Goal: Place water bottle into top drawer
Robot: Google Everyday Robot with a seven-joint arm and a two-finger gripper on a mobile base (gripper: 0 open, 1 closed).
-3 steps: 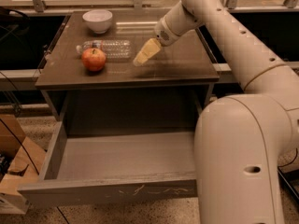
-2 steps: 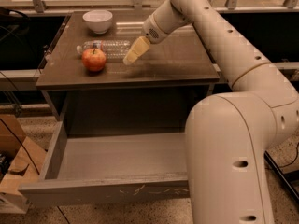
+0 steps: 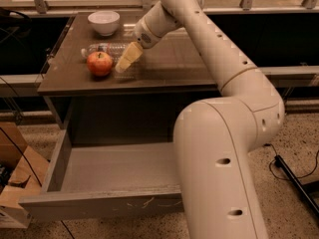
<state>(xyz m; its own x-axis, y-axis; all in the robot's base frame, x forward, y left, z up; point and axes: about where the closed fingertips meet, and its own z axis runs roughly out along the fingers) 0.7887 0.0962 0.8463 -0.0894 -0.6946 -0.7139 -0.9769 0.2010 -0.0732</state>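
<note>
The water bottle (image 3: 105, 49) lies on its side on the brown table (image 3: 164, 68), cap to the left, just behind a red apple (image 3: 99, 63). My gripper (image 3: 127, 58) hangs over the table just right of the apple, its pale fingers at the bottle's right end and pointing down-left. The top drawer (image 3: 107, 171) stands pulled open below the table, grey and with nothing in it; its scuffed front panel (image 3: 104, 203) faces the camera.
A white bowl (image 3: 103, 22) sits at the back left of the table. My arm's large white body (image 3: 224, 158) covers the drawer's right side. Cardboard boxes (image 3: 17, 183) stand on the floor at left. A cable (image 3: 294, 176) lies at right.
My gripper has moved left across the table, from the middle to right beside the apple and the bottle's end. Bottle, apple and drawer have not moved.
</note>
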